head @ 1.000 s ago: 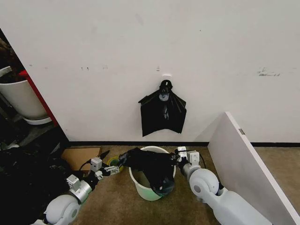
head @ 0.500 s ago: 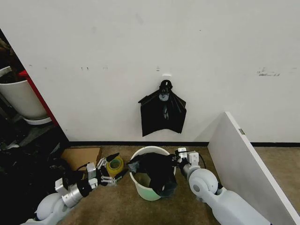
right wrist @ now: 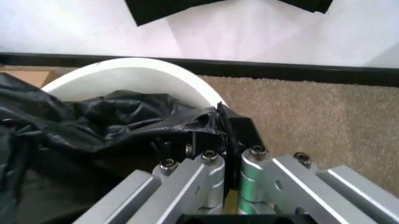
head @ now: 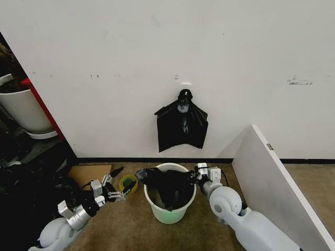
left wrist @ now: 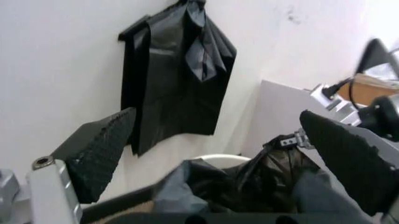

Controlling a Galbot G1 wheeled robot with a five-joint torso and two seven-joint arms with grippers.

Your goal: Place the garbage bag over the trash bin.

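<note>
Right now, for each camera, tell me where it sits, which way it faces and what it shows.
Head view: high, facing down at the wall; trash bin, both arms, left gripper beside it.
Left wrist view: between its open fingers, facing the garbage bag.
Right wrist view: above the right gripper, shut on the bag at the rim.
All share the bag and the bunch of bags.
</note>
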